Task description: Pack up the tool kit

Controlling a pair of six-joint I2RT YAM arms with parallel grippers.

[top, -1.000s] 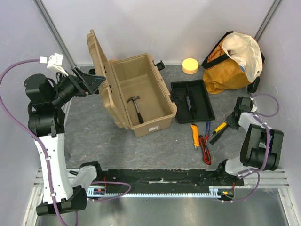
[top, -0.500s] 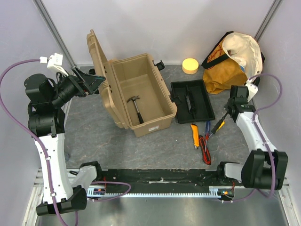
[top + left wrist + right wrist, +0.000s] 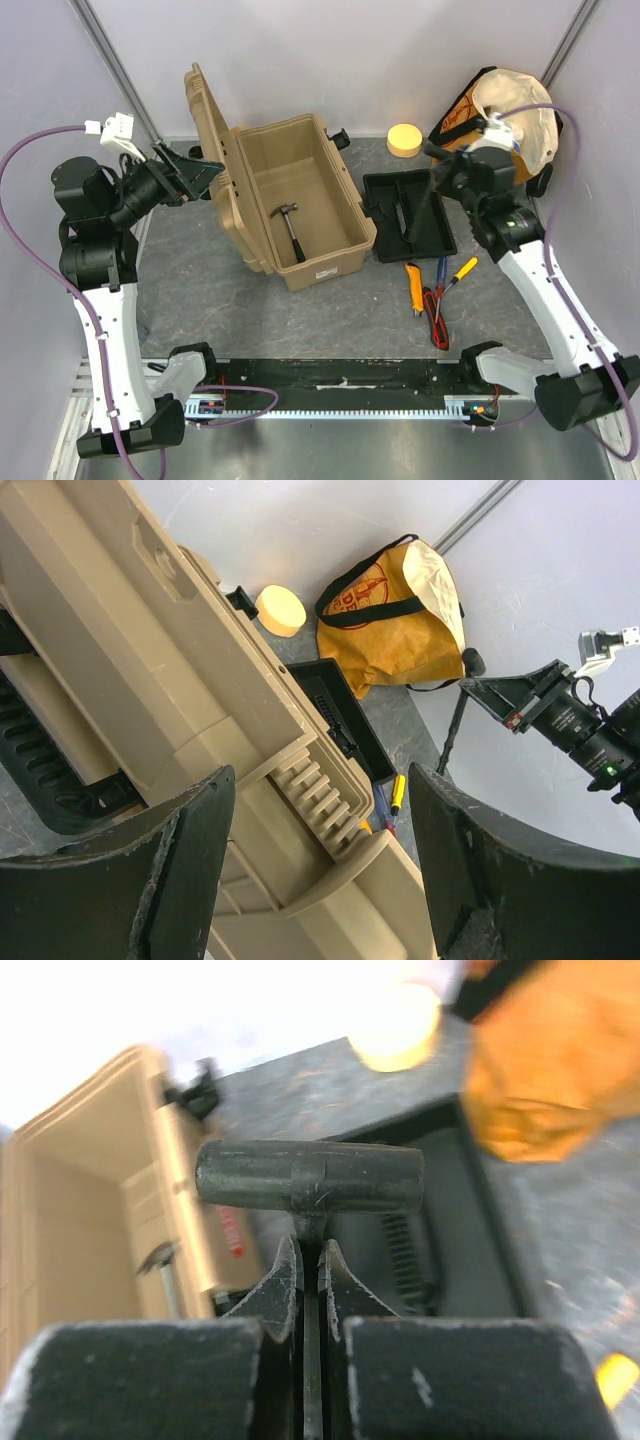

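The tool kit [image 3: 328, 262], a tan hard-plastic box, stands open at mid-table with its lid [image 3: 205, 130] upright on the left and a hammer [image 3: 290, 228] lying inside. My left gripper [image 3: 192, 175] is open beside the lid. In the left wrist view its jaws [image 3: 320, 780] stand wide on either side of the lid's ribbed edge [image 3: 310, 790], not touching it. My right gripper [image 3: 442, 180] hangs above the black tray [image 3: 432, 228], shut on the thin shaft of a black mallet, whose head sits just past the fingertips [image 3: 288, 1280].
An orange-yellow cloth bag [image 3: 495, 130] and a round yellow disc [image 3: 404, 139] sit at the back right. On the table in front of the tray lie a yellow knife [image 3: 414, 288], red and blue pliers [image 3: 437, 312] and a yellow screwdriver [image 3: 460, 271].
My right arm has risen from the table near the yellow screwdriver and swung up and left over the black tray, shut on the mallet. The left arm has not moved.
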